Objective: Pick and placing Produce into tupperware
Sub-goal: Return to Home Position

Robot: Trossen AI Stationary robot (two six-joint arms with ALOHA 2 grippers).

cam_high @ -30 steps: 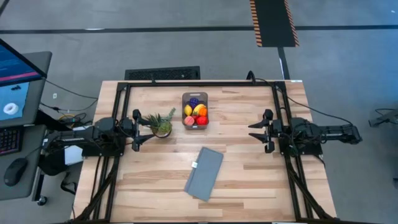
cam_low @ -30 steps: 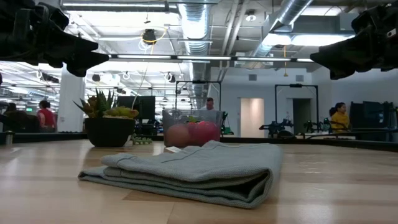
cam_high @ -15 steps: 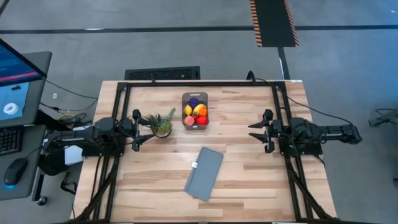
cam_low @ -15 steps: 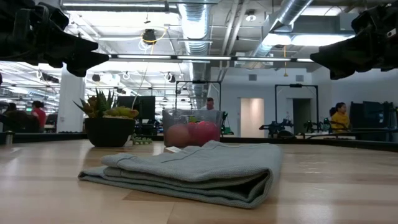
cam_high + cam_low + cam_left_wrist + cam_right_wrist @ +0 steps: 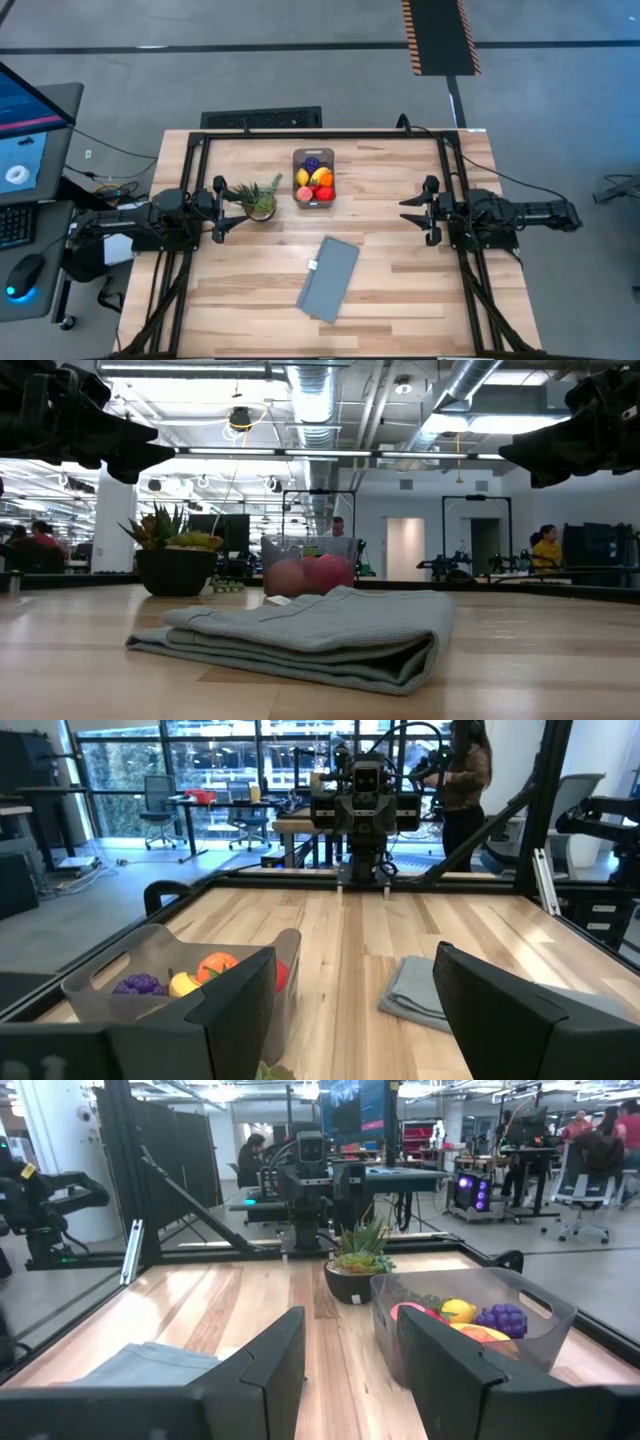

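Observation:
The clear-grey tupperware [image 5: 313, 178] stands on its base near the table's far edge, and the toy produce [image 5: 314, 181] lies inside it: purple grapes, a lemon, an orange piece, red and pink pieces. It also shows as the tupperware [image 5: 175, 982] and the tupperware [image 5: 480, 1330]. My left gripper [image 5: 219, 209] hangs open above the table's left side, beside a potted spiky plant. My right gripper [image 5: 430, 210] hangs open above the table's right side. Both are clear of the table and touch nothing.
A potted spiky plant [image 5: 259, 200] stands just in front of the left gripper. A folded grey-blue cloth [image 5: 329, 277] lies flat toward the table's near edge. A black frame [image 5: 320, 133] runs round the table. People show in the room beyond.

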